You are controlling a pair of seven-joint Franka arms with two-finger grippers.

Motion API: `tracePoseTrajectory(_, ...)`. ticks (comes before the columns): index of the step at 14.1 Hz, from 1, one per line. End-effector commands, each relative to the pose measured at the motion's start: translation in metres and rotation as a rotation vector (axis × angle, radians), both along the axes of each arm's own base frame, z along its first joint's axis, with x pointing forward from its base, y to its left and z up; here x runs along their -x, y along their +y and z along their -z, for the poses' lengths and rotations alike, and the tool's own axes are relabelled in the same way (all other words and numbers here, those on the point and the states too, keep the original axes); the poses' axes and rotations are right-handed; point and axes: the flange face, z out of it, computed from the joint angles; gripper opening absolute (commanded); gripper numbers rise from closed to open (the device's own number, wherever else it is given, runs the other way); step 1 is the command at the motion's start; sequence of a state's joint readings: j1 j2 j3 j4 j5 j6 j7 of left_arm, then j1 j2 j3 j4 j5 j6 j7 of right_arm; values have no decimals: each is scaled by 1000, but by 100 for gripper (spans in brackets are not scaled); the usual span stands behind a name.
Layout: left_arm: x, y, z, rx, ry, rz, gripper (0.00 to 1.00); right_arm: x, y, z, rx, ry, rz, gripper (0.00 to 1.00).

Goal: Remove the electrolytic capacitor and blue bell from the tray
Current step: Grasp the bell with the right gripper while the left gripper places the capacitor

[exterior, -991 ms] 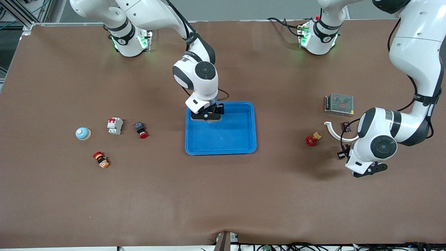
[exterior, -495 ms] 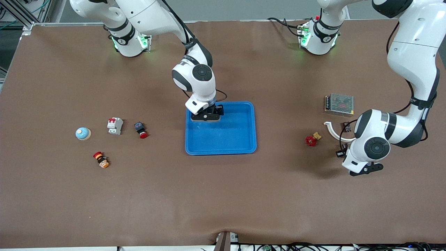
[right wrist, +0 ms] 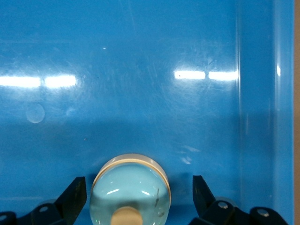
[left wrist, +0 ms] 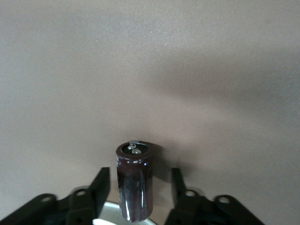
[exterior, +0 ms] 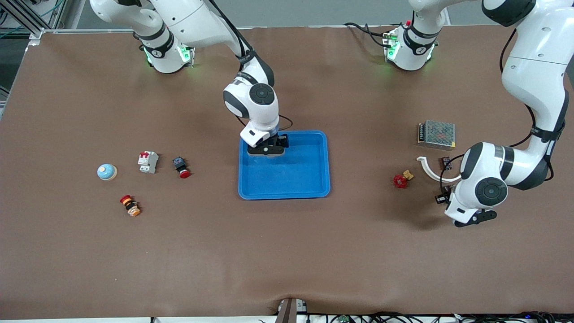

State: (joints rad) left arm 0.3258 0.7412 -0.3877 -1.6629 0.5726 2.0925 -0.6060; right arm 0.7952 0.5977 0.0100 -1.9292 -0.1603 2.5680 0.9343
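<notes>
A light-blue bell (right wrist: 131,187) with a tan button sits on the floor of the blue tray (exterior: 309,179), whose floor (right wrist: 140,70) fills the right wrist view. My right gripper (exterior: 267,150) (right wrist: 138,180) hangs low over it, open, a finger on each side with a clear gap. Over bare table at the left arm's end, my left gripper (exterior: 477,218) (left wrist: 139,172) is open around a dark brown capacitor (left wrist: 134,183). Its terminal end points away from the wrist, and both fingers stand off it. The front view does not show the capacitor.
Toward the right arm's end lie a second light-blue bell (exterior: 106,172), a white breaker (exterior: 148,161), a red push button (exterior: 181,167) and a red-yellow button (exterior: 130,205). Near the left gripper are a red valve (exterior: 400,180), a white curved part (exterior: 430,170) and a metal power supply (exterior: 436,133).
The left hand swung a little toward the tray and back again. The right arm's wrist shifted slightly above the tray. Nothing on the table has moved.
</notes>
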Motion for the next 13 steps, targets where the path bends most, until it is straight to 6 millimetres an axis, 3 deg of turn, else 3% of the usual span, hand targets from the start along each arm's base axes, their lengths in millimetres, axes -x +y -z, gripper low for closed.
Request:
tracePoseTrajectory(1,-2,-1,-11,-3,-23,6,100,0,1,0,6,-24,5,87)
tracePoseTrajectory(6,-19,-12,-50,29,-85,-48,100,-5,-2,-2,2,-25,19,54)
tracePoseTrajectory(10,-26,-26,-100,31,-157,-19,100,-12,4,-19,-12,-42,29,51)
tracePoseTrajectory(11,-26,-26,-116,29,-177,-15,100,-15,3,-33,-7,-44,26,51)
tracePoseTrajectory(13,-25,-33,-147,14,-205,-5,100,-42,-13,-70,46,-21,41,51)
